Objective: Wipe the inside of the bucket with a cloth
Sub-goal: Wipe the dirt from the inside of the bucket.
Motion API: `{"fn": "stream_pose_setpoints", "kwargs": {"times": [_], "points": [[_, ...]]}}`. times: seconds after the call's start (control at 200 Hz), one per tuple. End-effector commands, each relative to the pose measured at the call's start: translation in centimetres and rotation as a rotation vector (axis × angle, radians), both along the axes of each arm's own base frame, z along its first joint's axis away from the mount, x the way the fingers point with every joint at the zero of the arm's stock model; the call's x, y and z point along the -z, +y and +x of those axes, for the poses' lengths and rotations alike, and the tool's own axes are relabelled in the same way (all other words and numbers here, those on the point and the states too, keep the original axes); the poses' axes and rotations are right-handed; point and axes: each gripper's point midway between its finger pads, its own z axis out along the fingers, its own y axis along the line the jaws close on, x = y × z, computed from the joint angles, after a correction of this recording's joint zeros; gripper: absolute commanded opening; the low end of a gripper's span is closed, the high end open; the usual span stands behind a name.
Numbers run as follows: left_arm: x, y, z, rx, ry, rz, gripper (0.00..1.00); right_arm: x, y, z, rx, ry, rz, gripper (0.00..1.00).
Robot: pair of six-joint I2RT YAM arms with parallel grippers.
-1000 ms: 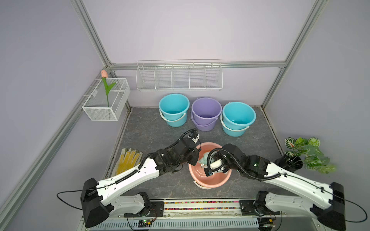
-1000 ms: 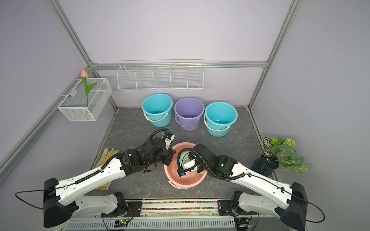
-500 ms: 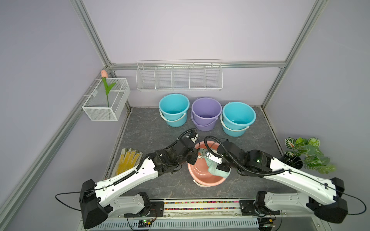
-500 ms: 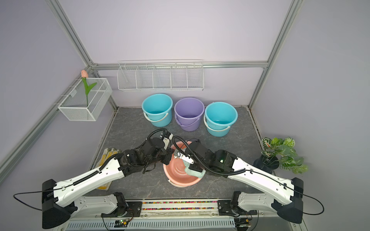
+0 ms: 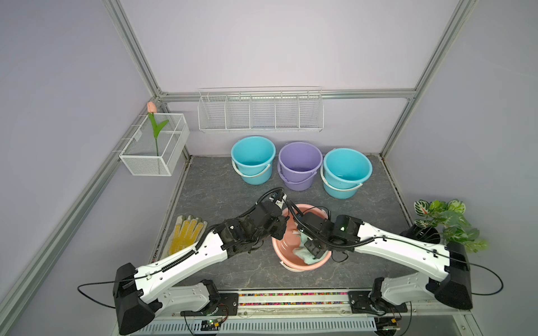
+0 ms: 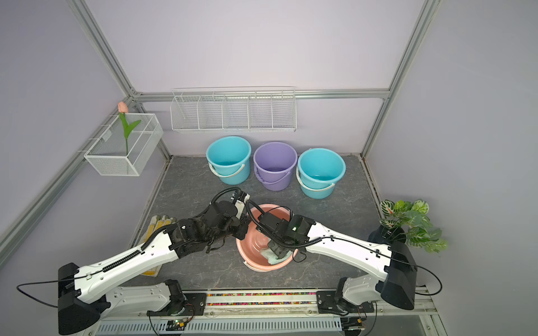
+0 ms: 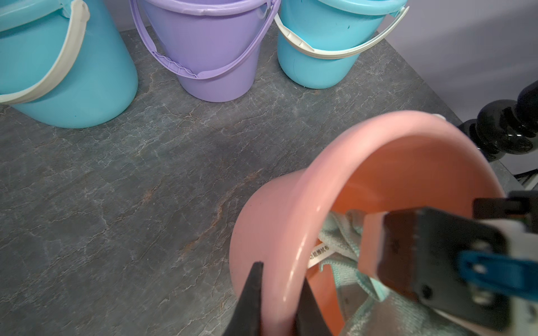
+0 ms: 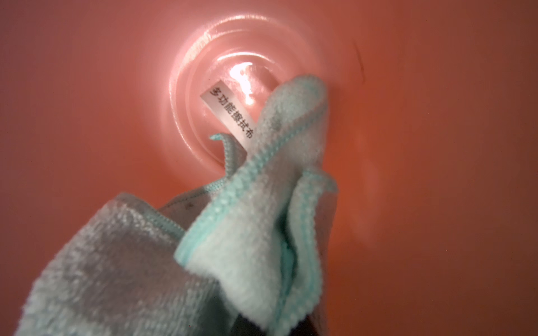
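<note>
**Wiping set-up, both top views and wrist views.** The pink bucket (image 5: 283, 251) is shown near the middle of the grey table (image 5: 221, 192) and appears tipped. Its left rim is clamped by the left gripper (image 7: 281, 279), with one finger set outside the wall and one inside. The right gripper (image 5: 313, 250) is lowered into the bucket and is closed on the bunched mint-green cloth (image 8: 247, 232), by which its fingers are hidden. The cloth is seen at the near-right inner wall, and its white label (image 8: 230, 113) is shown against the bucket's bottom. A blue bucket (image 5: 252, 163), a purple bucket (image 5: 300, 165) and a second blue bucket (image 5: 346, 171) are lined along the far edge. A yellow-dotted glove (image 5: 185, 235) is laid at the left.
</note>
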Motion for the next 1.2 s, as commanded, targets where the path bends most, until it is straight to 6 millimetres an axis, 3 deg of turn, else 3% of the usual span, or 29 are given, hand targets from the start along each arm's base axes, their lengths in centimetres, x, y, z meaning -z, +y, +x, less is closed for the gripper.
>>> {"fn": "stream_pose_setpoints", "kwargs": {"times": [0.0,0.255,0.625,1.02,1.115,1.195], "points": [[-2.0,-0.2,0.3,-0.014,-0.042,-0.081,0.0,2.7,-0.3,-1.3,0.065,0.097,-0.022,0.07],[-2.0,-0.1,0.3,-0.017,-0.043,-0.08,0.0,7.0,0.8,-0.5,0.114,0.13,-0.028,0.07],[-1.9,-0.4,0.3,-0.007,-0.042,-0.084,0.0,10.1,1.8,0.3,0.132,0.142,-0.071,0.07],[-2.0,-0.1,0.2,-0.015,-0.044,-0.091,0.0,16.0,3.3,0.0,0.177,0.226,-0.05,0.07],[-2.0,0.1,0.2,-0.018,-0.047,-0.091,0.0,16.2,3.2,-0.3,0.185,0.246,-0.062,0.07],[-2.0,0.1,0.2,-0.019,-0.049,-0.095,0.0,14.7,3.1,-0.1,0.185,0.232,-0.06,0.07]]}}
